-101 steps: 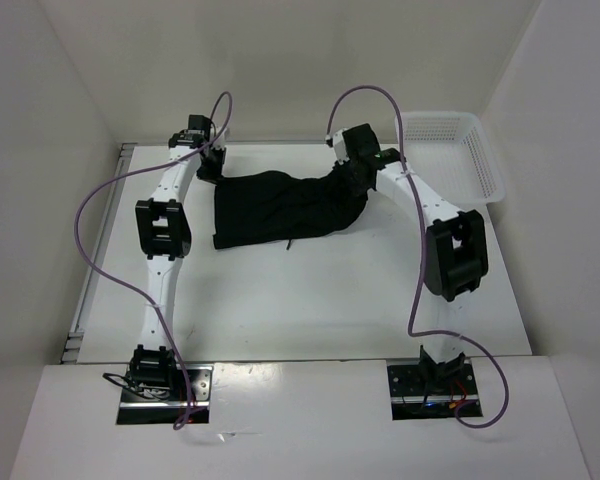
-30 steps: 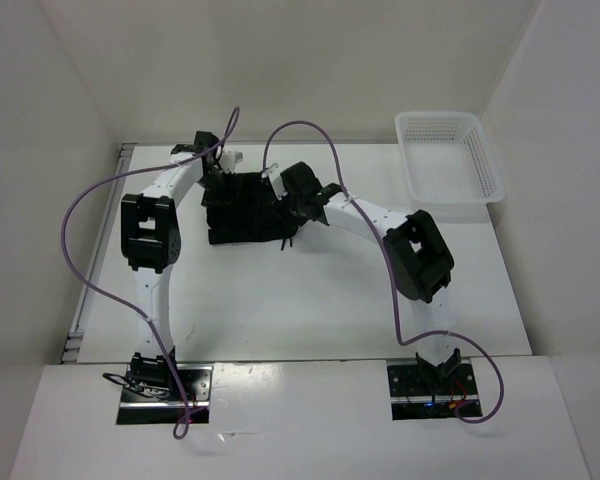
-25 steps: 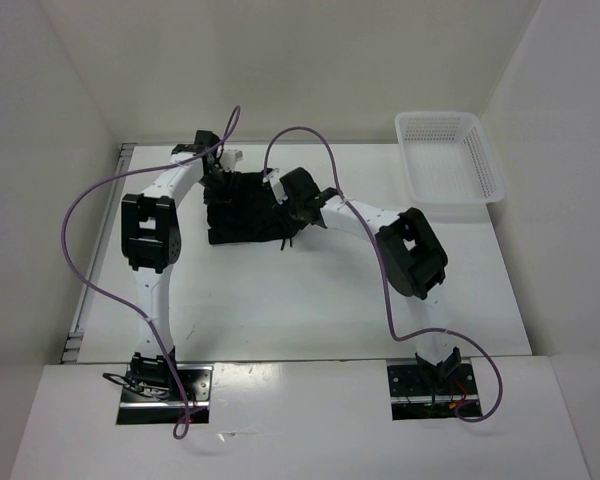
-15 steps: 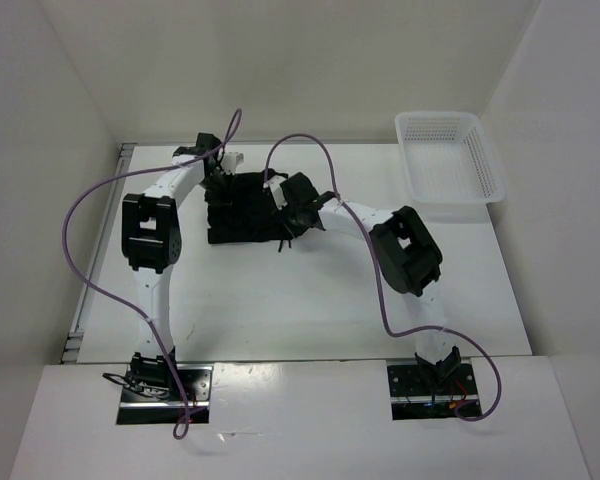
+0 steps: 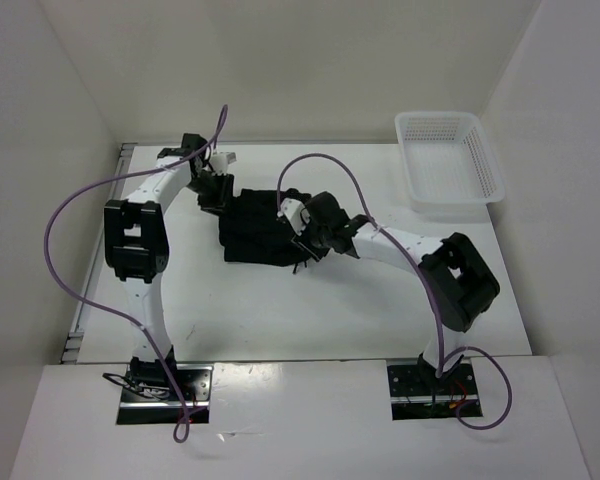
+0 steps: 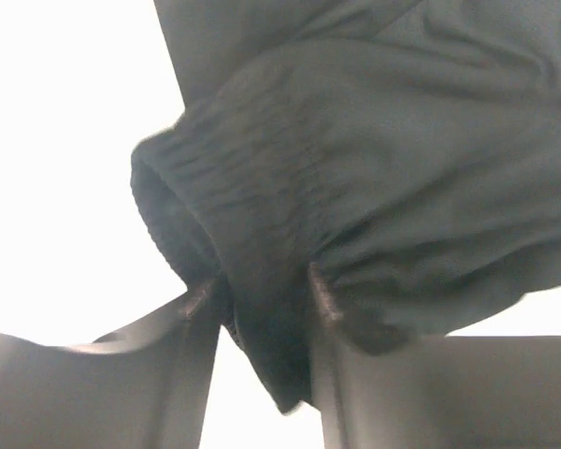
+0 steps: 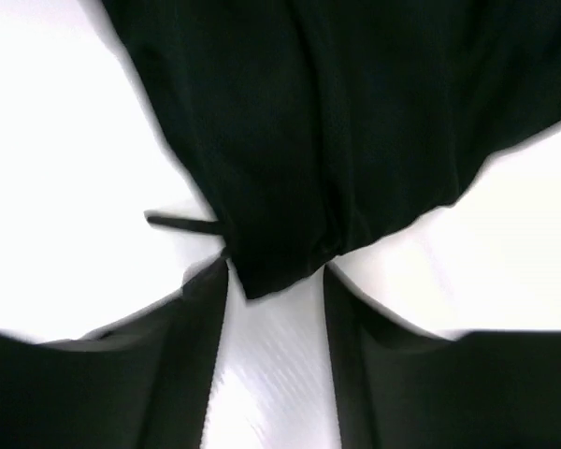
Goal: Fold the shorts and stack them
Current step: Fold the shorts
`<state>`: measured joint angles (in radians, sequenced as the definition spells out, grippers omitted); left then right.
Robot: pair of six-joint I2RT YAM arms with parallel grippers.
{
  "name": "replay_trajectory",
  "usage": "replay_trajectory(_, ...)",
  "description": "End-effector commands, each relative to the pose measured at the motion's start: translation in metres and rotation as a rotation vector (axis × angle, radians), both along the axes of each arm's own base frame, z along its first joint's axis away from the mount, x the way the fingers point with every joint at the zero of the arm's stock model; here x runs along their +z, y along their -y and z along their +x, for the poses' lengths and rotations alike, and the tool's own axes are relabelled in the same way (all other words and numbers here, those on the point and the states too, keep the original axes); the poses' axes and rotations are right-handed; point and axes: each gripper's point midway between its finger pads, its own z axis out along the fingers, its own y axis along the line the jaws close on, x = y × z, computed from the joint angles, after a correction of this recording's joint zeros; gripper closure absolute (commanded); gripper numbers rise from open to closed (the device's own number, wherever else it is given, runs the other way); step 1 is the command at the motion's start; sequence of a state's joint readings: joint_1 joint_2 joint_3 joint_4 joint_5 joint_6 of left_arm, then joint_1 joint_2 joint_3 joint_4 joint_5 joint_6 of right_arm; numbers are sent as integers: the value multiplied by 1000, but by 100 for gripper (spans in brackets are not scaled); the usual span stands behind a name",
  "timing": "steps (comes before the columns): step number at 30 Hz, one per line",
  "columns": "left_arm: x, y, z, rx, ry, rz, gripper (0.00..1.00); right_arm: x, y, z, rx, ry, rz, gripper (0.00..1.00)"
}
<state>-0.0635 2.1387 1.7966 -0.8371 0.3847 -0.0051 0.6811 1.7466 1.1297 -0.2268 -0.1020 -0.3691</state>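
Since a second ago you dragged the shorts (image 5: pixel 257 226) a bit nearer and rightward, and the right arm's elbow swung out right. The shorts lay in a folded black bundle mid-table (image 5: pixel 310 310), well apart from the white basket (image 5: pixel 485 160) at far right. Left gripper (image 5: pixel 216 192) was at the bundle's far-left corner, jaws opening at the ribbed waistband; the fabric bunched between its fingers (image 6: pixel 198 360). Right gripper (image 5: pixel 300 228) was at the bundle's near-right edge, jaws apart, a fabric corner lying at the tips, bare table showing between them. Drawstring (image 7: pixel 182 223) stuck out beside that corner.
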Motion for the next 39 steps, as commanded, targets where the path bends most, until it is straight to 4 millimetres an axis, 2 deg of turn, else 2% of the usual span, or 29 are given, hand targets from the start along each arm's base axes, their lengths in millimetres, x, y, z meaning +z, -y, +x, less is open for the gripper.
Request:
replay_trajectory(1, 5, 0, -20, -5, -38, -29, 49, -6, -4, -33, 142, -55, -17, 46)
replay_trajectory(2, 7, 8, -25, -23, -43, -52, 46, -5, -2, -34, 142, -66, -25, 44)
replay_trajectory(4, 10, 11, -36, -29, -79, -72, 40, 12, 0, -28, 148, -68, 15, 43)
replay_trajectory(5, 9, 11, -39, -28, -92, -71, 36, 18, 1, -25, 150, -86, 40, 38)
replay_trajectory(6, 10, 8, -45, -21, -119, -81, 35, 39, 0, -21, 157, -94, 80, 36)
replay_trajectory(8, 19, 5, -42, -11, -118, -95, 33, 67, 2, -11, 161, -107, 176, 31)
replay_trajectory(9, 33, 3, -33, -6, -83, -105, 32, 92, -2, 3, 153, -48, 227, 29)
replay_trajectory(10, 41, 0, -28, 1, -64, -117, 32, 103, -4, 13, 93, -45, 284, 29)
replay_trajectory(11, 48, 0, -22, -1, -40, -117, 30, 113, 2, 35, 12, -16, 322, 31)
replay_trajectory(12, 58, 1, -6, -5, 24, -118, 29, 111, -2, 59, -45, 6, 366, 33)
replay_trajectory(14, 63, -1, 8, -1, 63, -105, 28, 109, 0, 86, -179, -17, 435, 39)
replay_trajectory(15, 54, -4, 16, 6, 58, -86, 28, 93, 5, 104, -244, -7, 434, 43)
replay_trajectory(16, 62, -1, 26, -1, 95, -79, 28, 89, 2, 110, -260, -18, 449, 43)
replay_trajectory(18, 54, -3, 34, 3, 89, -67, 26, 84, 8, 129, -309, -20, 462, 43)
replay_trajectory(19, 51, -5, 37, 9, 90, -53, 26, 68, 9, 138, -345, -55, 467, 41)
replay_trajectory(20, 45, -1, 39, 0, 81, -53, 26, 74, 8, 149, -391, -67, 518, 37)
replay_trajectory(21, 41, -1, 39, 0, 71, -53, 26, 72, 10, 156, -412, -72, 532, 36)
replay_trajectory(24, 24, 1, 36, -2, 35, -34, 26, 61, -3, 165, -388, -112, 557, 33)
replay_trajectory(26, 8, 1, 36, -2, 14, -7, 26, 46, -9, 173, -442, -177, 583, 31)
replay_trajectory(28, 0, -2, 34, 4, -4, 12, 26, 42, -13, 180, -457, -191, 597, 30)
replay_trajectory(30, -9, 0, 29, -2, -21, 22, 26, 25, -14, 185, -496, -222, 589, 30)
replay_trajectory(31, -12, 0, 29, -2, -23, 22, 26, 26, -12, 193, -522, -205, 592, 30)
replay_trajectory(32, -16, 2, 24, -6, -42, 13, 29, 18, -12, 191, -529, -221, 579, 32)
replay_trajectory(34, -21, 6, 18, -15, -60, 14, 40, 11, -13, 195, -524, -219, 572, 41)
replay_trajectory(35, -20, 9, 20, -21, -53, -7, 45, 16, -15, 196, -512, -219, 581, 56)
replay_trajectory(36, -22, 11, 16, -25, -67, -18, 53, 14, -18, 197, -505, -224, 584, 64)
replay_trajectory(37, -25, 12, 12, -27, -81, -26, 57, 8, -20, 198, -498, -235, 584, 72)
replay_trajectory(38, -30, 12, 11, -27, -91, -25, 60, 9, -22, 195, -481, -247, 592, 84)
replay_trajectory(39, -30, 12, 11, -27, -91, -25, 65, 9, -24, 197, -487, -252, 597, 90)
